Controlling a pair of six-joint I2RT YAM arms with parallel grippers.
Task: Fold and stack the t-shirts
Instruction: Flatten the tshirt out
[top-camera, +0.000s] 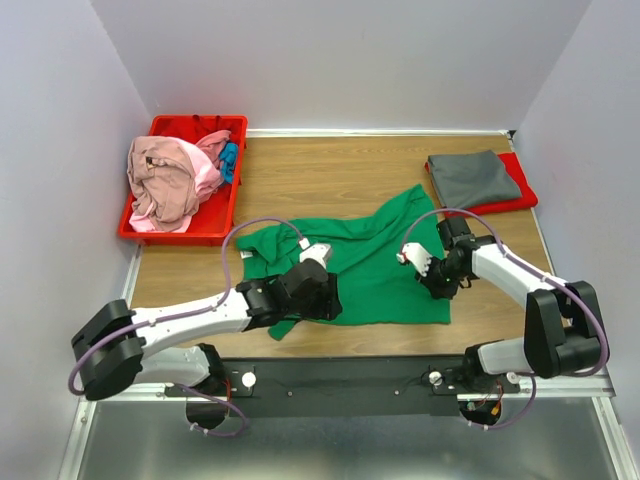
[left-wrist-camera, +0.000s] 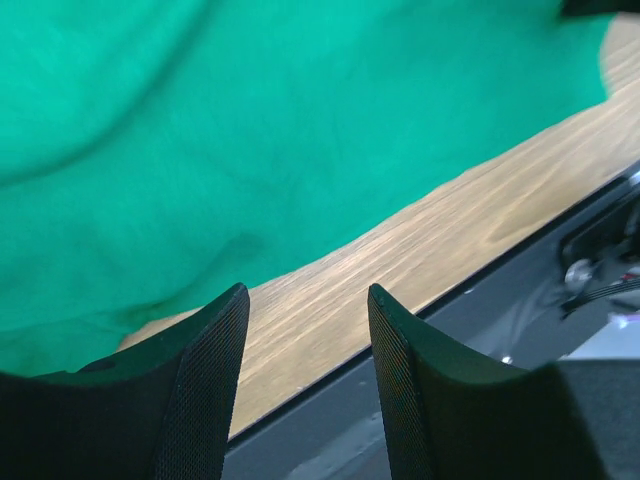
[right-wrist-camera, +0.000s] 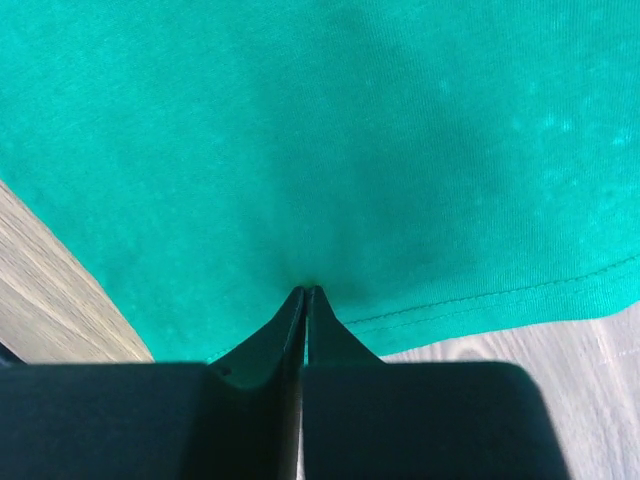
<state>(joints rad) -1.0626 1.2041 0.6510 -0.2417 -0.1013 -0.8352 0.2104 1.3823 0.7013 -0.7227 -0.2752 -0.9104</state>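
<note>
Black left gripper (left-wrist-camera: 305, 300): lower centre of the overhead view. Its fingers are spread apart with nothing between them. The wrist view shows bare wood in the gap and the near edge of the cloth just above, so it looks poised to take that edge rather than holding it.
Black right gripper (right-wrist-camera: 305, 292): lower right of centre in the overhead view. Its fingers are pressed together on a pinch of green cloth just inside the stitched hem. The fabric puckers toward the tips, a hold likely chosen to lift that side over for a fold.
Green shirt (top-camera: 375, 270): spread unfolded across the middle of the table (top-camera: 330, 180), one sleeve reaching toward the upper right. It probably lies flat so the two arms can work opposite sides. Folding appears barely begun.
Grey shirt (top-camera: 472, 178): upper right, folded into a neat rectangle on a red piece (top-camera: 520, 190). Whether that piece is a shirt or a mat cannot be told. This is judged to be the start of the stack, right beside the green shirt's upper right end.
Red bin (top-camera: 215, 215): upper left, at the far corner of the table, holding the laundry that waits its turn.
Pink shirt (top-camera: 165, 185): heaped and crumpled, spilling over the bin's rim.
Blue shirt (top-camera: 230, 158): a scrap showing beside the pink near the bin's right wall, mostly buried.
</note>
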